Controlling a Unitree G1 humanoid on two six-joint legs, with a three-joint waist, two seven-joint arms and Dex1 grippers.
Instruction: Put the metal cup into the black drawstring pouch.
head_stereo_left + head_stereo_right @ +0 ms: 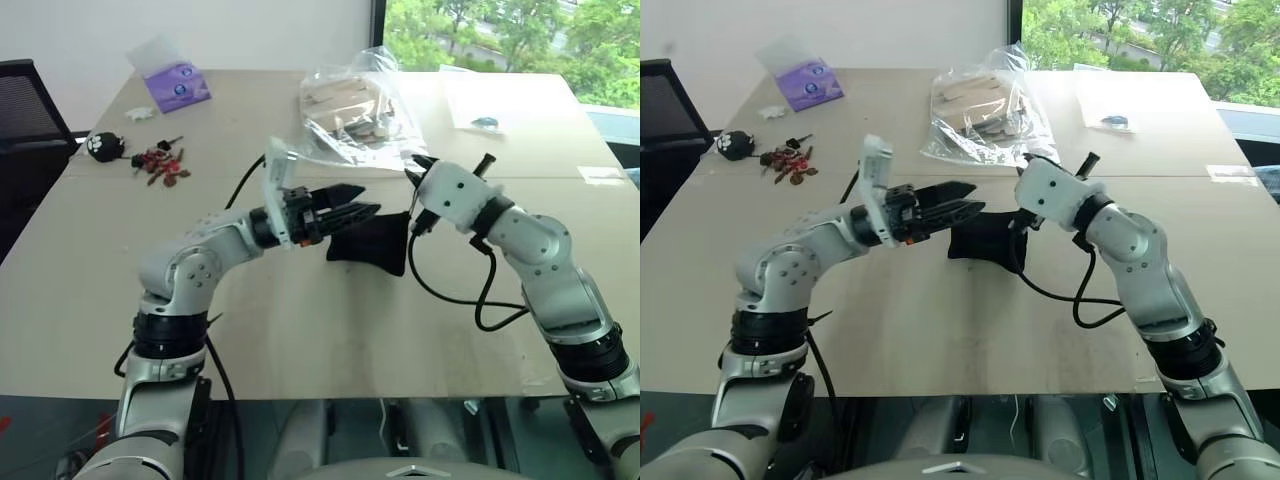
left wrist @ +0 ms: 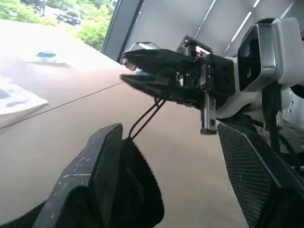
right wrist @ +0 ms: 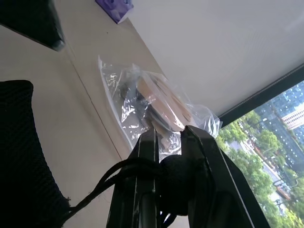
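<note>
Black drawstring pouch point(image 1: 370, 243) hangs between my two arms, just above the middle of the tan table point(image 1: 300, 330), its body a dark bulging lump of matte fabric. My right gripper point(image 3: 168, 142) has its two fingers pressed together on the knot of the pouch's cord point(image 3: 178, 173), and from that knot thin black strands run down to the mouth of the pouch, so the pouch dangles by its cord from my right side. My left gripper point(image 1: 350, 212) points across toward the right one, its jaws spread apart with nothing between them; in my left wrist view one finger point(image 2: 95, 175) lies right against the pouch fabric while the other stands off to the side. I cannot make out the metal cup in any view, and I cannot tell whether it sits inside the pouch.

Farther back on the table lies a clear plastic bag point(image 1: 350, 110) with pale flat pieces in it. To my left, near the far edge, sit a purple packet point(image 1: 177, 85), a small black round plush toy point(image 1: 103, 146) and a scatter of little red and dark bits point(image 1: 160, 165). A black chair point(image 1: 25, 120) stands off the table's left side.
</note>
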